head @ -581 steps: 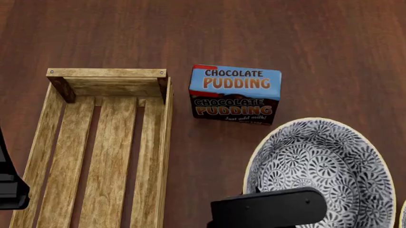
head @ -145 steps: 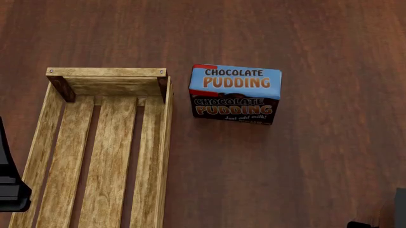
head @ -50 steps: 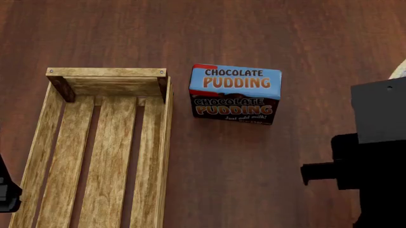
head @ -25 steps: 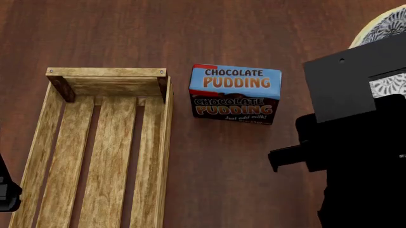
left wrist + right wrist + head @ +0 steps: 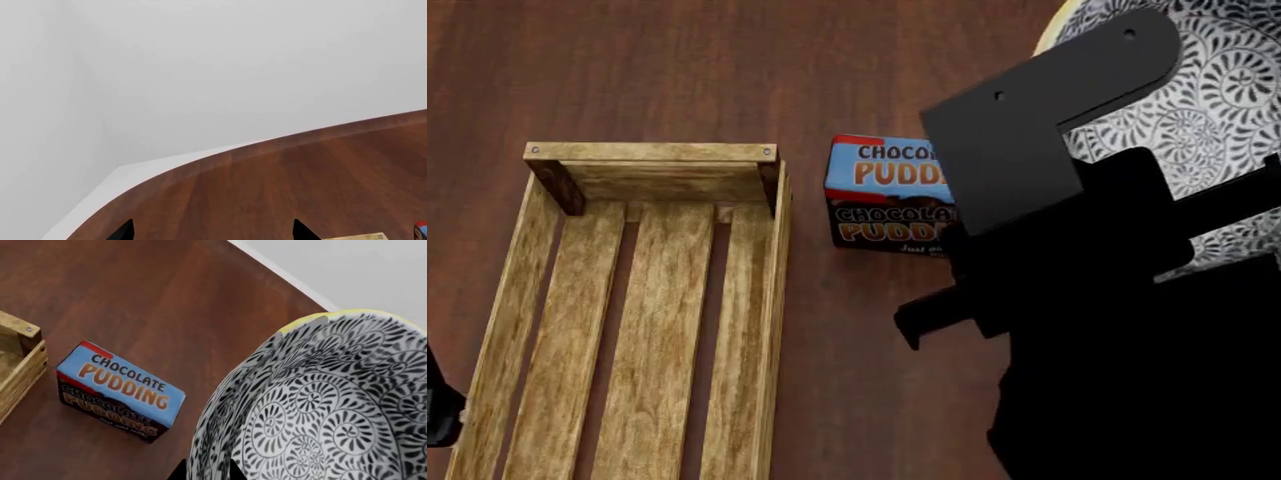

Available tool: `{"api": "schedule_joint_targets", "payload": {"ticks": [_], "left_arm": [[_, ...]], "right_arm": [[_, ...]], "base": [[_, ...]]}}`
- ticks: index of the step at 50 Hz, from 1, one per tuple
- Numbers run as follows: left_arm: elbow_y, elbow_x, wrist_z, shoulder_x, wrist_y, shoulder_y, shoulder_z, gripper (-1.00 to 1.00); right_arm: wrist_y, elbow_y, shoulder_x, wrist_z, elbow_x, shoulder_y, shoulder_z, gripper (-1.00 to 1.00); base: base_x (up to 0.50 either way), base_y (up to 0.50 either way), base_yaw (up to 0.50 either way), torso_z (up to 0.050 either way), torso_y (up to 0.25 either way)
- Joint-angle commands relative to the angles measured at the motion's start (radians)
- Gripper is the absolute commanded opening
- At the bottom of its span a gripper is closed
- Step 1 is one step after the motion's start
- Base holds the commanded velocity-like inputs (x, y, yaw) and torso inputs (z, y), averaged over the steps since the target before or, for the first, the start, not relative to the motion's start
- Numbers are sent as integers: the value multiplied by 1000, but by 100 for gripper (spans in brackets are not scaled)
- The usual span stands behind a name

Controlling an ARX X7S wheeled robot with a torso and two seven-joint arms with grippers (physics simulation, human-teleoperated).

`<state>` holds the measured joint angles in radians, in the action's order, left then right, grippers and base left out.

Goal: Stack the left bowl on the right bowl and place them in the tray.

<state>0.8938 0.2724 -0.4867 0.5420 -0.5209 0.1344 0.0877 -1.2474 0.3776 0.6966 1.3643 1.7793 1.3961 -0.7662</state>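
The right gripper [image 5: 205,471] is seen only as two dark tips at the near rim of a black-and-white patterned bowl [image 5: 313,410], apparently pinched on it; whether a second bowl is nested inside cannot be told. The bowl is held raised above the table [image 5: 827,60], to the right of the blue pudding box [image 5: 881,205]. The wooden tray [image 5: 641,320], long axis running away from the robot, lies to the robot's left past that box, nearer the left gripper [image 5: 210,231], whose tips are parted and hold nothing.
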Motion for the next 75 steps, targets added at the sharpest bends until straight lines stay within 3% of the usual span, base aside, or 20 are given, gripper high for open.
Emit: {"api": "schedule_joint_targets", "payload": {"ticks": [1, 36, 75], "left_arm": [[6, 7, -3, 3, -3, -1, -6, 100], [9, 23, -10, 10, 2, -5, -16, 100], [4, 41, -8, 30, 37, -39, -54, 100]], "right_arm": [[-27, -13, -55, -24, -58, 31, -26, -100], [-50, -75, -204, -55, -58, 131, -106, -100], [-40, -149, -377, -237, -200, 187, -203, -100]], "base": [[0, 0, 0, 0, 0], [0, 0, 0, 0, 1], [0, 0, 0, 0, 1]]}}
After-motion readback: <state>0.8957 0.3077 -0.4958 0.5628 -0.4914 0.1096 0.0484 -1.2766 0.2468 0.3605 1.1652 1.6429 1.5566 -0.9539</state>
